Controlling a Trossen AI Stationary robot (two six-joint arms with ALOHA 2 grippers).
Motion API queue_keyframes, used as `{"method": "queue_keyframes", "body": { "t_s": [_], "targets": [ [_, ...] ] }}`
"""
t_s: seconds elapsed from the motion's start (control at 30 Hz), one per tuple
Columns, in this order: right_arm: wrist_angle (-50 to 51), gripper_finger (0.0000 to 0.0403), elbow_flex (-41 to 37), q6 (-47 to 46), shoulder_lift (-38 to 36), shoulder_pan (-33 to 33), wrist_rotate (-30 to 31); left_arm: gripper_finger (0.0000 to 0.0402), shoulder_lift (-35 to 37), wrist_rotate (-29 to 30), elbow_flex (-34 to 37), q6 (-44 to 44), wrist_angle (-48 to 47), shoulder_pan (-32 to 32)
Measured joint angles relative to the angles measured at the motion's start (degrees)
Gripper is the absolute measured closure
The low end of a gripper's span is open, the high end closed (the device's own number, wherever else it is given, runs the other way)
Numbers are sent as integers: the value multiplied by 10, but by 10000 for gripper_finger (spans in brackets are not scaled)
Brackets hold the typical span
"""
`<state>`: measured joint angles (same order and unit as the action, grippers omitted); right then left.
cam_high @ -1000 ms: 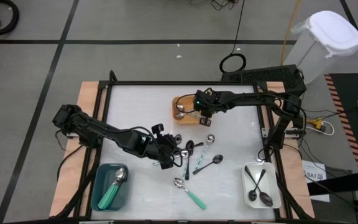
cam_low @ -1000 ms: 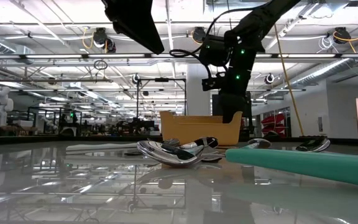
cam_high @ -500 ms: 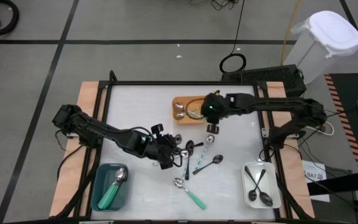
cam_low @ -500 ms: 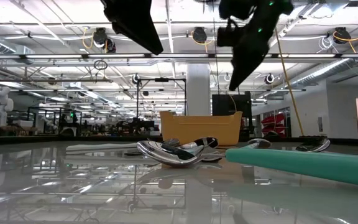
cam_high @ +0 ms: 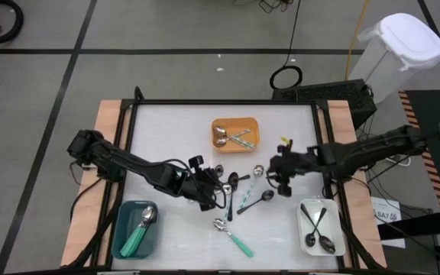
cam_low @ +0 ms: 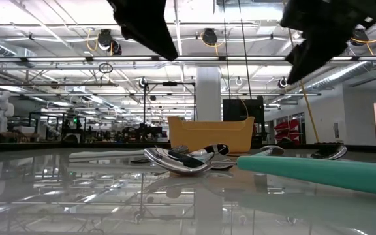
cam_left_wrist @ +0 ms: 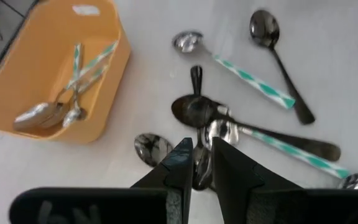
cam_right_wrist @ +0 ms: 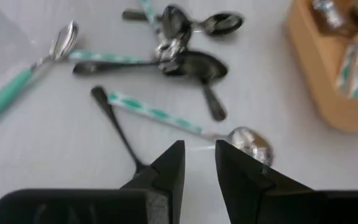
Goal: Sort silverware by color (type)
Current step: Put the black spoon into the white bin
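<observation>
Black left end effector (cam_high: 214,195) narrowly parted over spoon pile (cam_high: 235,183); right end effector (cam_high: 275,179) likewise, empty.

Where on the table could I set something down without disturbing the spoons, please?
The far left corner, left of the orange tray, is bare, but a teal-handled spoon lies in the strip between the teal tray and white tray. The middle is crowded with loose spoons under both grippers.
</observation>
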<state>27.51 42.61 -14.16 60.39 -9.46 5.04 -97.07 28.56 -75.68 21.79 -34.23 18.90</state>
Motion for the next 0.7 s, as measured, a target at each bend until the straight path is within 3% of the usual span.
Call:
{"method": "queue_keyframes", "body": {
  "t_s": [0.23,0.7],
  "targets": [
    [-13,316,-29,15,2,-42,7,339,-27,-1,1,-6,14,-2],
    [-31,316,-29,-17,18,-128,11,339,-44,-12,0,62,11,7]
  ]
}}
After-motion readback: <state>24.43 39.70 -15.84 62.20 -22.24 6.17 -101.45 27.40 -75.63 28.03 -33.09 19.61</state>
